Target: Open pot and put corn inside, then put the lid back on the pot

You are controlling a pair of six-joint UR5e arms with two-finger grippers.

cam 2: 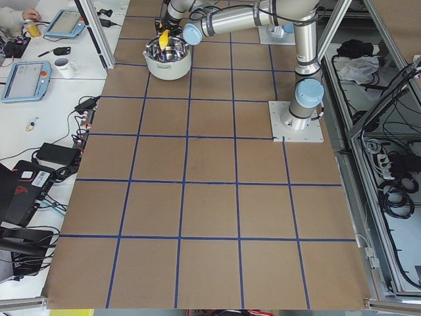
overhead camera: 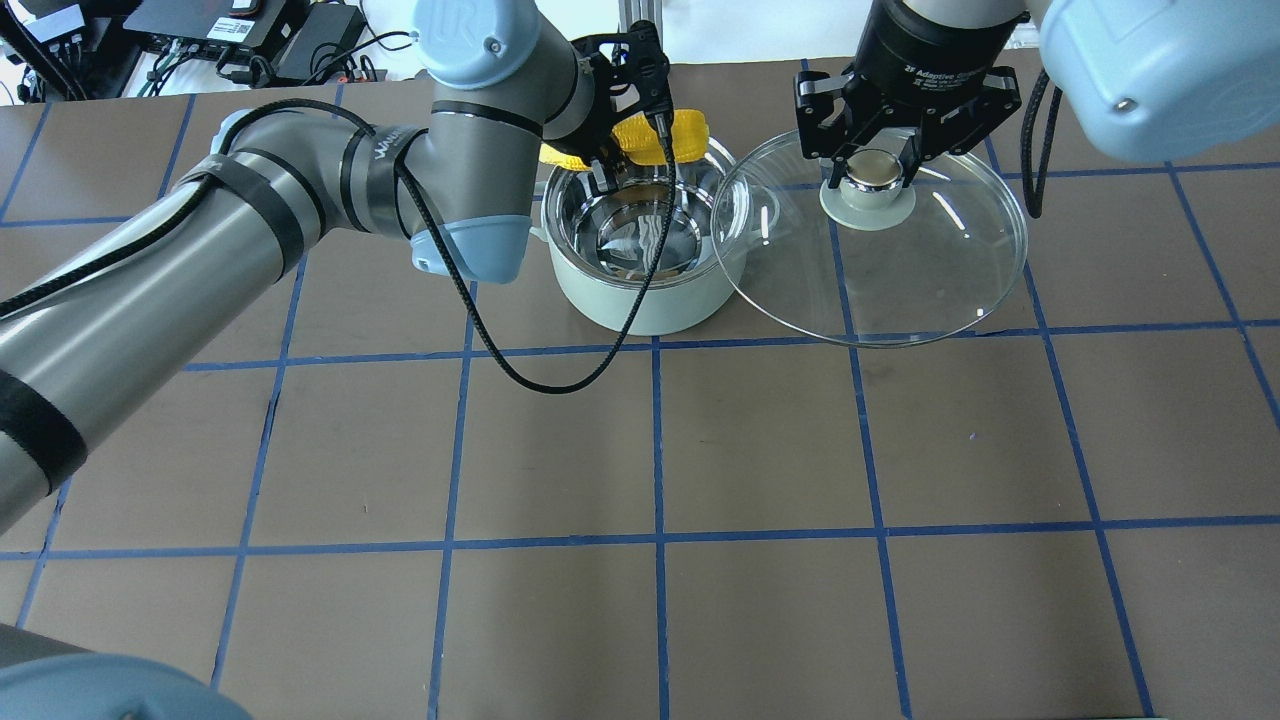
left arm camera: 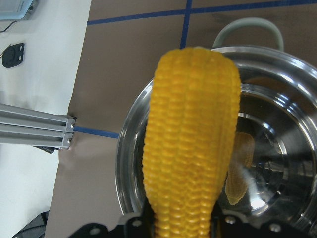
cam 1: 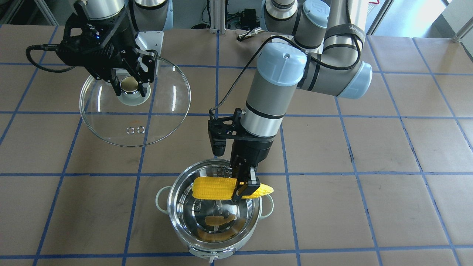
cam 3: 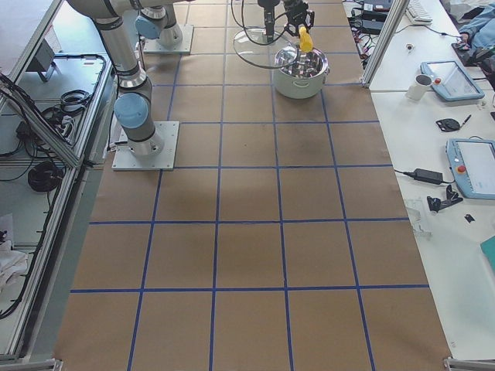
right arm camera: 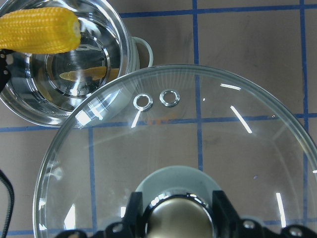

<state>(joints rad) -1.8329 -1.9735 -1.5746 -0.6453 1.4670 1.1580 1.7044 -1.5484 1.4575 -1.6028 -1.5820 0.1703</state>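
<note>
The pot (cam 1: 212, 236) stands open on the table, pale mint outside and shiny steel inside; it also shows in the overhead view (overhead camera: 640, 290). My left gripper (cam 1: 244, 188) is shut on the yellow corn (cam 1: 214, 187) near its tapered end and holds it level over the pot's rim, above the bowl. The corn (left arm camera: 190, 134) fills the middle of the left wrist view. My right gripper (cam 1: 130, 82) is shut on the beige-gold knob (cam 1: 129, 84) of the clear glass lid (cam 1: 162, 122), held off to the pot's side. The lid (overhead camera: 930, 290) overlaps the pot's edge in the overhead view.
The table is brown paper with a blue tape grid (overhead camera: 655, 440). A black cable (overhead camera: 560, 375) hangs from my left arm beside the pot. Operator tables with tablets (cam 3: 476, 166) and a mug (cam 3: 418, 83) stand beyond the far edge.
</note>
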